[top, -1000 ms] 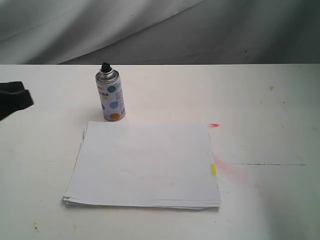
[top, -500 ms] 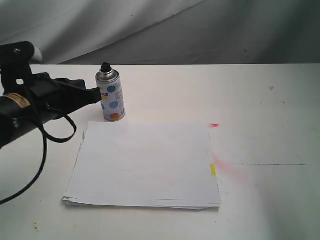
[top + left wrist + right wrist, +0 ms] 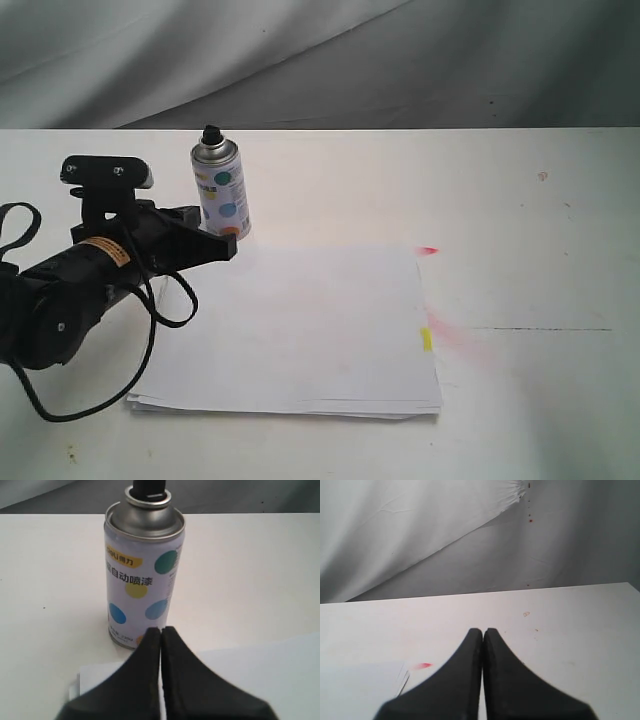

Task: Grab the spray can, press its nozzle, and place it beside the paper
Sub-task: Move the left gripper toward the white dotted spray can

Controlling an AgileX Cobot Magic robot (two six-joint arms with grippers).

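The left pincer (image 3: pixel 161 630) is clenched, its two tips pressed together with nothing between them, over a corner of the paper (image 3: pixel 260 665). Just beyond its tips the spray can (image 3: pixel 144 575) stands upright on the table (image 3: pixel 260 570), with the black nozzle (image 3: pixel 149 489) on top. The right pincer (image 3: pixel 483 631) is likewise clenched on nothing, with the table beyond it.

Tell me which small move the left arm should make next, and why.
Probably open the left tool. Its jaws are pressed together, and it points low at the can, close to its base. The can stands upright just off the edge of the paper. Shut, the tool cannot take the can, and pushing on might tip it.
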